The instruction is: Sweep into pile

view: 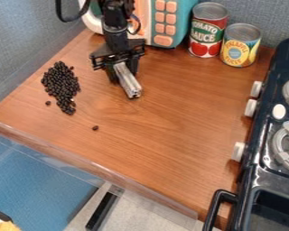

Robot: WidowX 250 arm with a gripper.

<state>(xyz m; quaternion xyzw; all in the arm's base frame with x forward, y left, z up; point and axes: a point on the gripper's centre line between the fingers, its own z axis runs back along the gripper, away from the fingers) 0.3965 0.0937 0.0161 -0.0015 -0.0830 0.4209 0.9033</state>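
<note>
Where the camera view shows the gripper [124, 72] over the wooden counter [171, 117], its fingers are clamped around a silvery bar [128, 81], while black beans [61, 83] lie loosely heaped to the left, one stray bean [95, 127] nearer the front edge.

The desk [165, 153] has a brown wood-grain top. Small black beans [61, 85] lie heaped on its left part, with one bean [48, 103] just beside them and another [95, 127] apart, nearer the front edge. Along the back stand a teal toy appliance [181, 20], seemingly on the desk, a red can [207, 28] and a yellow can [240, 47].
</note>
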